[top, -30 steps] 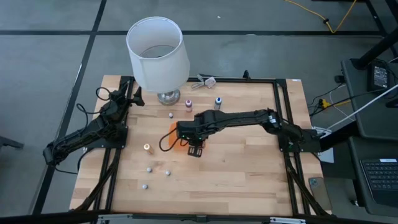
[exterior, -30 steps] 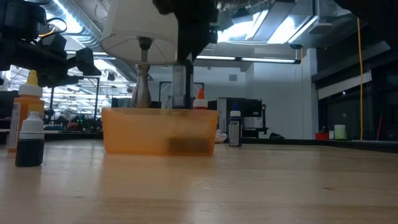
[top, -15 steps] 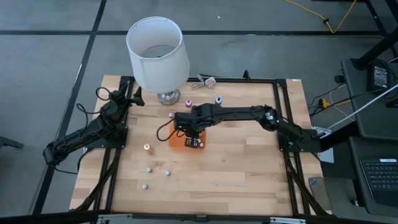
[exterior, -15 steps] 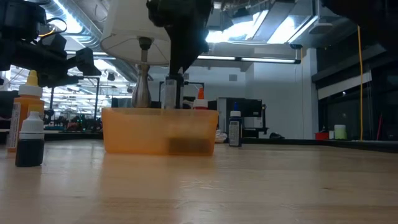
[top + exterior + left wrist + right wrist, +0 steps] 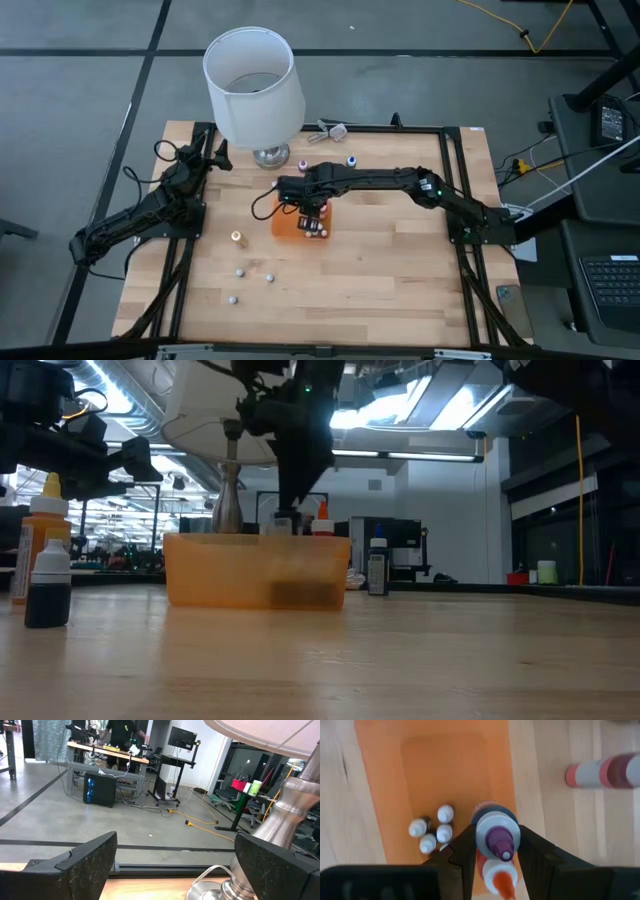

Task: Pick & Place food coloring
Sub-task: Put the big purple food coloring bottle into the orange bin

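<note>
Right gripper [image 5: 492, 851] grips purple-tipped bottle [image 5: 494, 834] — over orange tray [image 5: 455, 765].

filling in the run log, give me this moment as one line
right gripper: over orange tray, shut on purple-tipped bottle | several bottles in tray | left gripper: open, waiting by lamp

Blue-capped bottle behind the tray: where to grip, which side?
Likely from straight above, gripping the body under the cap: the blue-capped bottle stands upright and alone, clear of the tray. Right gripper is holding a purple-tipped bottle.
</note>
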Controlling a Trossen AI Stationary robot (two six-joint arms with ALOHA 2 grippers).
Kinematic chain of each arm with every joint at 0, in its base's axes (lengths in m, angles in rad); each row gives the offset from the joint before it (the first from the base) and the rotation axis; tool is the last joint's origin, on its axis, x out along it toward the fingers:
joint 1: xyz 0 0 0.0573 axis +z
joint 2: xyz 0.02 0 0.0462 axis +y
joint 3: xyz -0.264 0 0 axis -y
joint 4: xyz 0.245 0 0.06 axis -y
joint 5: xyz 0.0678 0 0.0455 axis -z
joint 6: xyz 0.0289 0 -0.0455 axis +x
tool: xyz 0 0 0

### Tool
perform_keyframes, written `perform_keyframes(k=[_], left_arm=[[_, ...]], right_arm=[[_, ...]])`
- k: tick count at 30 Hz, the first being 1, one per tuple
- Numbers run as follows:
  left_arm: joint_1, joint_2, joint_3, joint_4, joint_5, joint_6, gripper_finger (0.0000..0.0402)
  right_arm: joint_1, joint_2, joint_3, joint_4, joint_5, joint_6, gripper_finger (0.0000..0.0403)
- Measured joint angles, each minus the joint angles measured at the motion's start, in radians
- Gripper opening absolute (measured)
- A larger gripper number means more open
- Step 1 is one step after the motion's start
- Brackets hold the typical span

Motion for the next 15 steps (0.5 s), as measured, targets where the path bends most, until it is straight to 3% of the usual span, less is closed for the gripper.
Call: perform_keyframes(k=[15], left_arm=[[0.000,0.000,0.000,0.000,0.000,0.000,0.0391]], right_arm=[[-0.004,0.004,-0.094,0.051,-0.003,0.007,0.0129]])
